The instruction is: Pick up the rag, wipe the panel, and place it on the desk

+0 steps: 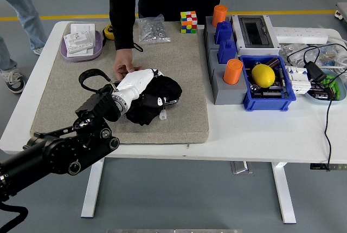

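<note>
1. Left hand (135,83), white, lies pressed down on the black rag (150,98) near the middle of the frame, fingers laid over the bunched cloth; whether they actually pinch it I cannot tell.
2. Under the rag sits the dark panel (172,98), only its right edge showing, on the grey mat (184,76).
3. At the rag's upper left edge, a person's hand (123,66) rests on the mat just beside the robot's fingers.
4. Left of centre at the top, a purple tray (81,51) holds white cards; a bag of screws (151,28) and a colour cube (188,21) lie along the mat's far edge.
5. Right of the mat stand a grey block (222,89) with orange cups (233,71), and a blue bin (269,95) holding a lemon (263,75).
6. Cables (325,97) trail down the right side.
</note>
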### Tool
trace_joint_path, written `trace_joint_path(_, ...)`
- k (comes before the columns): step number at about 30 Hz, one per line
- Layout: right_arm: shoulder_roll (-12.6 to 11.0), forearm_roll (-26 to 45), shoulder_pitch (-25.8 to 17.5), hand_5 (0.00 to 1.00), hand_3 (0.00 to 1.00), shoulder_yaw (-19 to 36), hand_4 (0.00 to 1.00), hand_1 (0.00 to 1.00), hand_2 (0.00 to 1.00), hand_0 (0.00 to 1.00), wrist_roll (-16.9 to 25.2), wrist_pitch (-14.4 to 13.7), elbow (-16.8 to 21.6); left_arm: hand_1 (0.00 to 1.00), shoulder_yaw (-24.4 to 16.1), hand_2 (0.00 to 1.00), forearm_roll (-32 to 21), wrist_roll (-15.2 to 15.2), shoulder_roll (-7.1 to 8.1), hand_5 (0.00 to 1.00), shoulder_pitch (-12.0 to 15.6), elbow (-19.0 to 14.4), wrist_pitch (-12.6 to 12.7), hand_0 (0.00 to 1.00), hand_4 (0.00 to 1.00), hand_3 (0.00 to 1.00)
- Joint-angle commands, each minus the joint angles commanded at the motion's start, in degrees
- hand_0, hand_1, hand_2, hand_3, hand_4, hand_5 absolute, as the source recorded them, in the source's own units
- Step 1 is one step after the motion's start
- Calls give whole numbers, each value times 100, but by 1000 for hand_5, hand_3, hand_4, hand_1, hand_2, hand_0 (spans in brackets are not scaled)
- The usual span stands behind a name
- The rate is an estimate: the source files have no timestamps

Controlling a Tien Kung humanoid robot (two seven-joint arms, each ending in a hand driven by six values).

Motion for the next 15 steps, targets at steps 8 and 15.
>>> trace_joint_path(8, -7, 34, 19, 698, 618, -52, 998, 448, 638, 692, 1, -4, 1, 107, 118, 459, 1, 26, -93, 2, -75, -61, -16, 221, 2, 323)
trace_joint_path(15, 9, 47, 5, 697, 618, -83, 998, 447, 638, 689, 6, 3, -8, 108, 103, 460, 30, 45, -116, 2, -55, -59, 15, 221, 2, 325)
